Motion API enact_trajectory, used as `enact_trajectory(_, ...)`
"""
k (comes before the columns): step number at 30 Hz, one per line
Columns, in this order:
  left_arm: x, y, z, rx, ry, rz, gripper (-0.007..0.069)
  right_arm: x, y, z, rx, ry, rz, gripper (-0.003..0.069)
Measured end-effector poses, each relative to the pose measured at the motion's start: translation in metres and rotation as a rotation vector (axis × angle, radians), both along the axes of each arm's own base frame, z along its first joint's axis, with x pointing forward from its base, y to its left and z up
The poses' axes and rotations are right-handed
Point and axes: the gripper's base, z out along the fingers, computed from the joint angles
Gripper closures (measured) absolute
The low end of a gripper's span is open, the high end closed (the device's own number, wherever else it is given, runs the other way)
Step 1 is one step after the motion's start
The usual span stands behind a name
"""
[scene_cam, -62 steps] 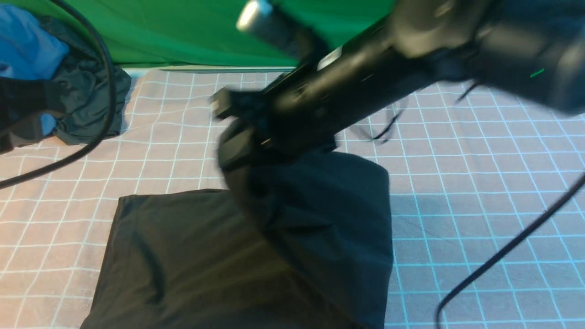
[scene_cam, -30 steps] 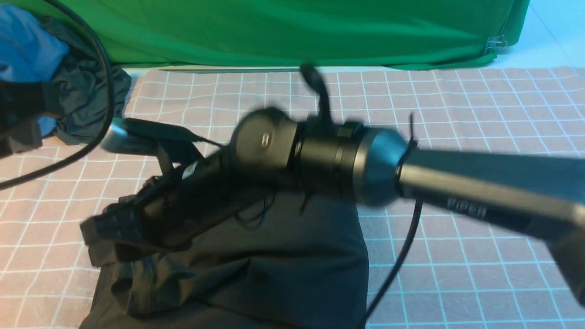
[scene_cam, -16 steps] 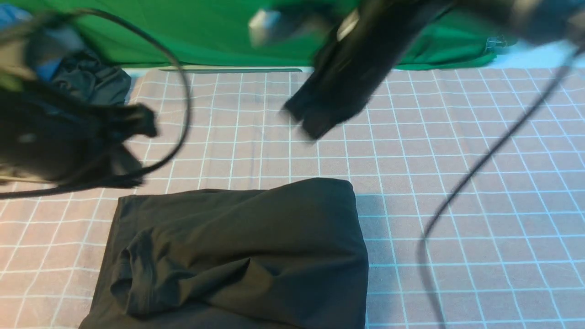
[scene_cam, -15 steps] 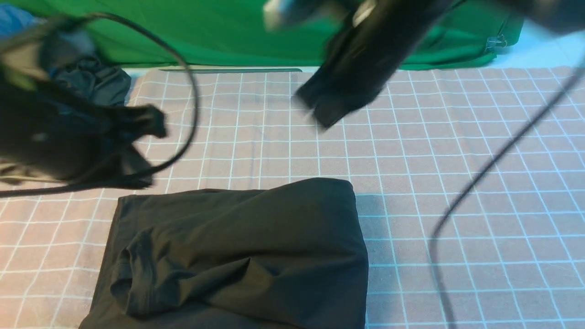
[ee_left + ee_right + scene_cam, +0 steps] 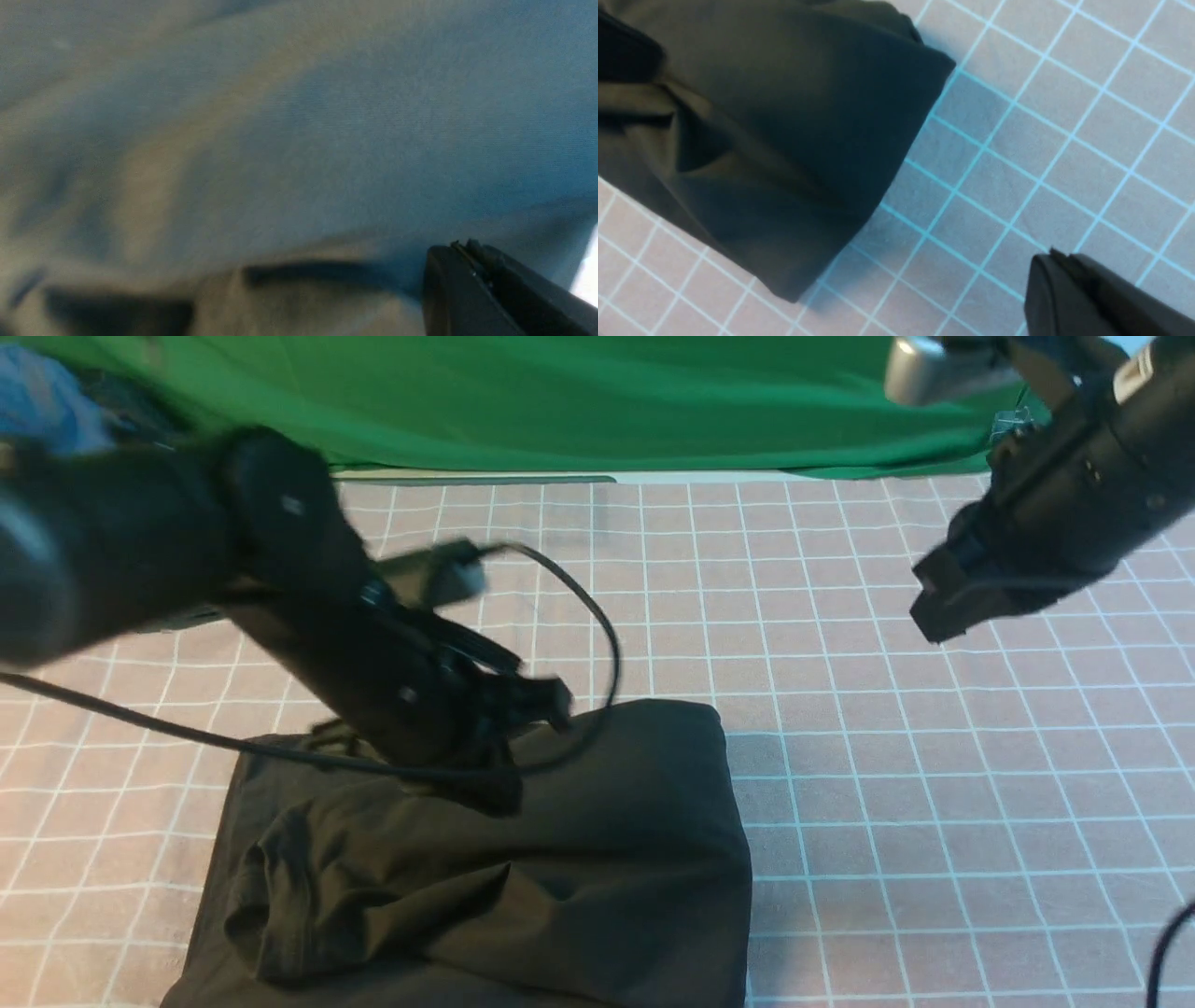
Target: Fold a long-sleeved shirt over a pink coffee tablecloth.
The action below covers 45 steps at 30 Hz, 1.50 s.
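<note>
Large black cotton long-sleeved shirt (image 5: 523,859) folded into compact bundle at 6 o'clock on dusty-pink white-gridded tablecloth (image 5: 934,784); rumpled top layer left to smooth, apparently. Left end effector (image 5: 504,784) pressed together, empty, low over bundle's 11 o'clock. Right end effector (image 5: 943,607) pressed together, empty, well apart at 2 o'clock.

Blurred, wrinkled dark fabric of the long-sleeved shirt (image 5: 280,140) fills the view, the closed left end effector (image 5: 460,252) just above it.
</note>
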Motion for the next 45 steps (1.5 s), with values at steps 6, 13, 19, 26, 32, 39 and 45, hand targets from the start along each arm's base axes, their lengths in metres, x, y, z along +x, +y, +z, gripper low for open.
enact_trajectory(6, 0.006, -0.010, -0.030, 0.038, 0.057, -0.052, 0.0610, 0.000, -0.002, -0.007, 0.004, -0.017, -0.015, 0.0622)
enact_trajectory(13, -0.002, -0.003, -0.049, 0.157, 0.223, -0.103, 0.0610, 0.001, -0.002, -0.006, 0.009, -0.034, -0.018, 0.0622)
enact_trajectory(19, -0.018, 0.007, -0.042, 0.204, 0.271, -0.109, 0.0610, 0.001, -0.002, -0.006, 0.003, -0.040, -0.003, 0.0622)
enact_trajectory(26, -0.042, 0.032, -0.055, 0.377, 0.312, -0.053, 0.0610, 0.001, -0.002, -0.006, 0.002, -0.041, 0.001, 0.0622)
enact_trajectory(32, -0.044, 0.038, -0.026, 0.368, 0.167, -0.014, 0.0610, 0.002, -0.002, -0.006, 0.006, -0.049, -0.001, 0.0622)
enact_trajectory(39, -0.055, 0.061, 0.016, 0.361, 0.054, 0.127, 0.0610, 0.002, -0.001, -0.006, 0.007, -0.051, -0.001, 0.0622)
enact_trajectory(45, -0.048, 0.119, 0.026, 0.309, 0.085, 0.404, 0.0610, 0.002, -0.001, -0.006, 0.011, -0.051, 0.001, 0.0622)
